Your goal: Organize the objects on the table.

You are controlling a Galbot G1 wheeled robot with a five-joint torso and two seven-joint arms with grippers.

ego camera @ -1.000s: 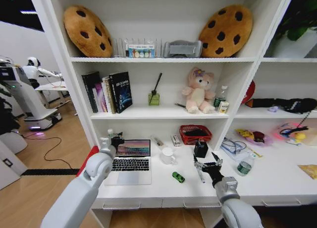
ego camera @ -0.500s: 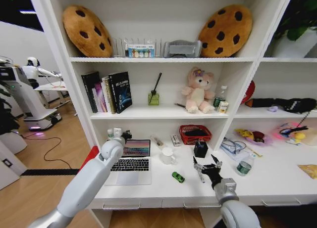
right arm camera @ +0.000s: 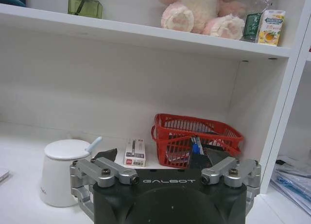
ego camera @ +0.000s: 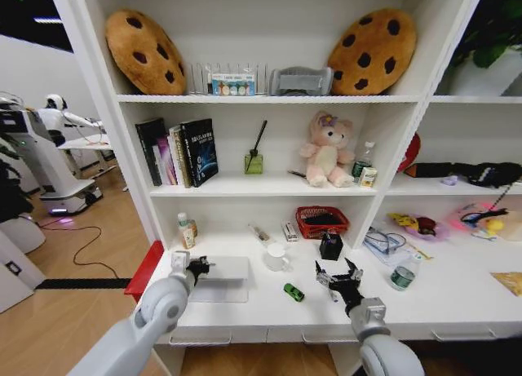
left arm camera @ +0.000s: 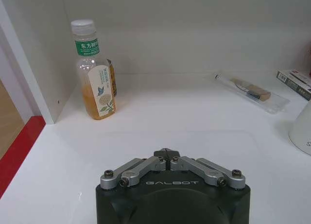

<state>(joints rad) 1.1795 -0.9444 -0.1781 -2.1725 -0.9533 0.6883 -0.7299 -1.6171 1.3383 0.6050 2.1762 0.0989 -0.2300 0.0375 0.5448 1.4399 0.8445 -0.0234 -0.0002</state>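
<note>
Laptop [ego camera: 222, 276]: lid partly down, on the table [ego camera: 269, 311], near its left end.
Left gripper [ego camera: 201, 266]: fingers pressed together, at the laptop's left edge.
Right gripper [ego camera: 339, 276]: fingers spread, holding nothing, above the table right of the small green thing [ego camera: 294, 292].

Left hand [ego camera: 198, 267] closed and low; right hand [ego camera: 338, 276] spread open.

The silver laptop [ego camera: 222, 276] sits partly open on the white bench [ego camera: 269, 311], near its left front. The small green oval thing [ego camera: 294, 292] sits to its right, apart from it, near the bench's front edge.
</note>
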